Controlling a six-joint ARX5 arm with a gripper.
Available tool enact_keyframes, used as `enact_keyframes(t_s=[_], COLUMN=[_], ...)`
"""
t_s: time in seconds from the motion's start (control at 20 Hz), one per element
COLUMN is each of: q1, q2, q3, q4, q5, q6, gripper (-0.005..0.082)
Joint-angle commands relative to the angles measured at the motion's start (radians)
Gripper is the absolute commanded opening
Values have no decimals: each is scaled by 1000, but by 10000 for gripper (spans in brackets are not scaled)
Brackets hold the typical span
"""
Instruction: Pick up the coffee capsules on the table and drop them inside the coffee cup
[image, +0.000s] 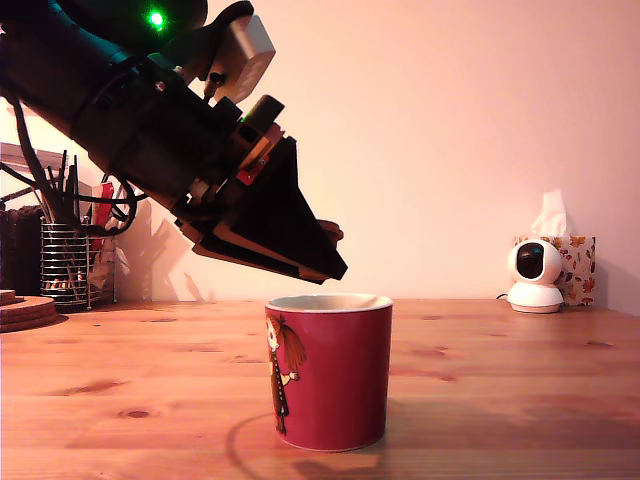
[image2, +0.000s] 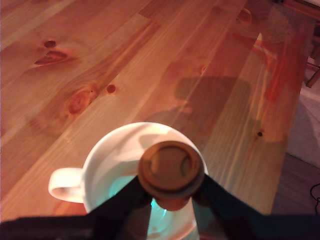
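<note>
The job looks most of the way done. The gripper (image: 326, 262) hangs tilted down over the coffee cup (image: 335, 375), its tip just above the rim and about over the middle of the opening, not touching it. In the wrist view the two dark fingers (image2: 126, 201) pinch the one small brown coffee capsule (image2: 171, 169) between them, its round flat face turned up to the camera. Behind the capsule is the cream-white inside of the cup, with the pale handle (image2: 65, 185) sticking out to one side. So the capsule is lifted off the table (image: 500, 380), carried over, and held in the air above the mouth of the cup. The picking and the carrying appear finished. What is left, as I judge it, is to part the fingers so that the capsule falls inside. It sits roughly over the middle of the opening, so a shift inward first seems unneeded. Only this one capsule shows in either view. At the far side of the table stand a wire mesh holder (image: 70, 265) on the exterior view's left, and a small white camera (image: 535, 275) beside a tissue box (image: 575, 262) on its right, all well apart from the cup.
</note>
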Motion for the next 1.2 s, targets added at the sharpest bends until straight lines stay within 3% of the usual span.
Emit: enact_keyframes(t_s=[0.0, 0.1, 0.55, 0.75, 0.85, 0.95, 1.15], q1=[-4, -4, -3, -3, -3, -3, -3], q2=[16, 16, 14, 6, -14, -41, -90], q3=[15, 15, 15, 16, 17, 17, 17], q4=[8, 8, 8, 2, -10, -7, -16], q5=[-1, -11, -18, -18, -18, -19, -95], q6=[17, 16, 16, 16, 16, 16, 16], gripper=[268, 436, 424, 318, 179, -22, -19])
